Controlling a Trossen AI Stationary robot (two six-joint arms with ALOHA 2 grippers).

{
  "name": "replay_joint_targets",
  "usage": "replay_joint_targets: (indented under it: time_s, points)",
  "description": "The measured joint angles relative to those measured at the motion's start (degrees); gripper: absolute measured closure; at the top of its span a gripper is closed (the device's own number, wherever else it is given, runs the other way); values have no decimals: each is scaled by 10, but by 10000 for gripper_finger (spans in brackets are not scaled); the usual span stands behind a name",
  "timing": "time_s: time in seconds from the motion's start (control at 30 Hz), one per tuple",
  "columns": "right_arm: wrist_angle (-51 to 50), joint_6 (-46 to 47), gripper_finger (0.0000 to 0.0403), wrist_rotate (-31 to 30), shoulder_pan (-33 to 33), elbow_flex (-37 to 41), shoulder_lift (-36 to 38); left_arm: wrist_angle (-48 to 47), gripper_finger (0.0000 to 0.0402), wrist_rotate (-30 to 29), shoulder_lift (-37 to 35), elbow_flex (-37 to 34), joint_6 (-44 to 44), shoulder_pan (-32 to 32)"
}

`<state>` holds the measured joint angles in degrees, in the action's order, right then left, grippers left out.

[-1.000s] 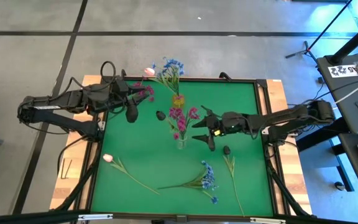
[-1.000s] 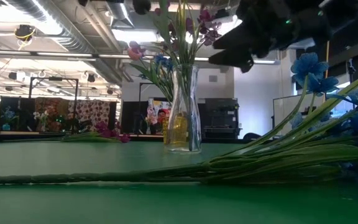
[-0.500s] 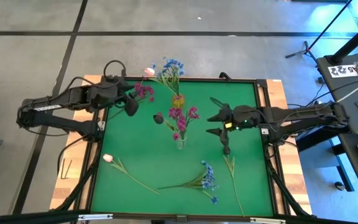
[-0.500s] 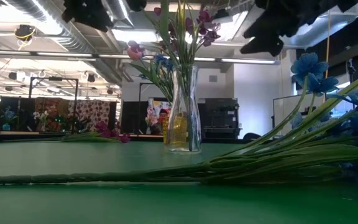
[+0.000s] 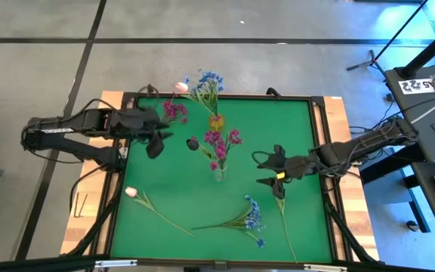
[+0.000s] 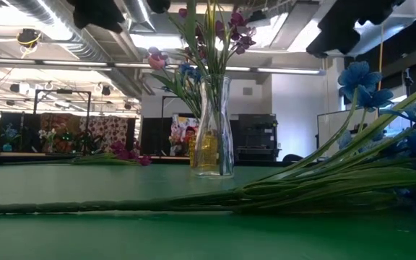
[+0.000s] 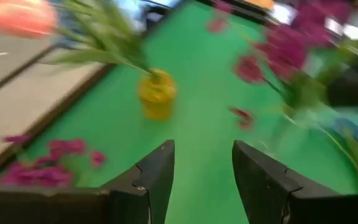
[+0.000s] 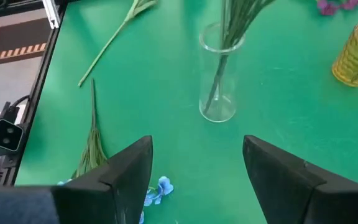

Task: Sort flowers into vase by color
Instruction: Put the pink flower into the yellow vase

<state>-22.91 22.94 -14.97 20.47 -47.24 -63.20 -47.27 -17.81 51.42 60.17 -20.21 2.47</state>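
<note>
Near edge: a blue spray [image 5: 249, 217] and a tulip [image 5: 132, 192] lie on the mat [image 5: 180, 193]. Right gripper [image 5: 267, 171] hovers right of the clear vase [image 5: 220, 174], fingers spread, empty. Far left, the left gripper [image 5: 155, 142] hangs open, empty, beside loose magenta flowers [image 5: 174, 112].

Green-topped table [image 5: 172, 189] with dark frame. Centre: clear vase [image 5: 220, 173] and yellow vase [image 5: 216, 122]. Lower half: pink tulip [image 5: 131, 192], blue spray [image 5: 252, 215], dark tulip [image 5: 284, 219]; upper left: magenta cluster [image 5: 174, 112].
</note>
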Motion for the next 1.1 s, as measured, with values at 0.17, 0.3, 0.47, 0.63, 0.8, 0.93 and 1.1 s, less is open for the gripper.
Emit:
replay_joint_targets:
  time_s: [0.17, 0.3, 0.47, 0.63, 0.8, 0.93, 1.1]
  points:
    - [6, 0, 153, -32, 23, 0, 0, 1, 246, 35, 5, 0, -42, -73]
    - [5, 10, 153, -36, 20, 0, 0, -27, 246, 36, 27, 0, -154, -127]
    - [5, 11, 153, -41, 20, 0, 0, -107, 246, 36, 81, 0, -273, -192]
    - [5, 9, 153, -50, 20, 0, 0, -158, 246, 46, 151, 0, -268, -277]
    - [5, 6, 153, -51, 20, 0, 0, -153, 246, 53, 220, 0, -244, -358]
    - [4, -1, 153, -51, 20, 0, 0, -143, 246, 67, 282, 0, -257, -403]
    - [5, -8, 153, -56, 20, 0, 0, -139, 246, 69, 362, 0, -258, -447]
